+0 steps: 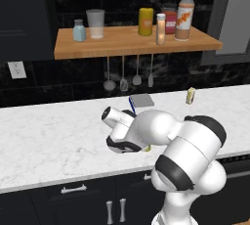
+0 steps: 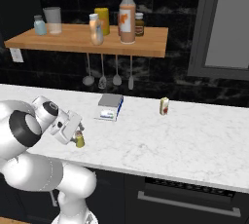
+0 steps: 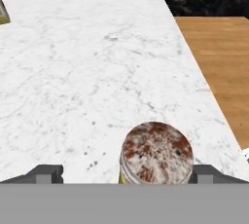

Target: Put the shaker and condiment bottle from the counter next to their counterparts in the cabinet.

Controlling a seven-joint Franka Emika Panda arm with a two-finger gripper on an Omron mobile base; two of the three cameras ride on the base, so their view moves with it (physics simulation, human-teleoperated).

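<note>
The small olive-yellow shaker (image 2: 80,141) stands upright near the front edge of the white marble counter (image 2: 160,140). My gripper (image 2: 78,133) is tipped down over it, open, with one fingertip on each side of the shaker's mottled rust-red and white cap (image 3: 156,152) and a gap on both sides. The slim peach-orange condiment bottle (image 1: 160,29) stands on the wooden cabinet shelf (image 1: 122,43), just left of the tall white-necked bottle (image 1: 184,16). The pale blue shaker (image 1: 79,30) is at the shelf's left end.
A glass cup (image 1: 95,23), a yellow can (image 1: 145,21) and a red jar (image 1: 169,21) share the shelf. Utensils (image 1: 129,75) hang beneath it. A grey box (image 2: 110,106) and a small striped can (image 2: 164,105) sit further back on the counter.
</note>
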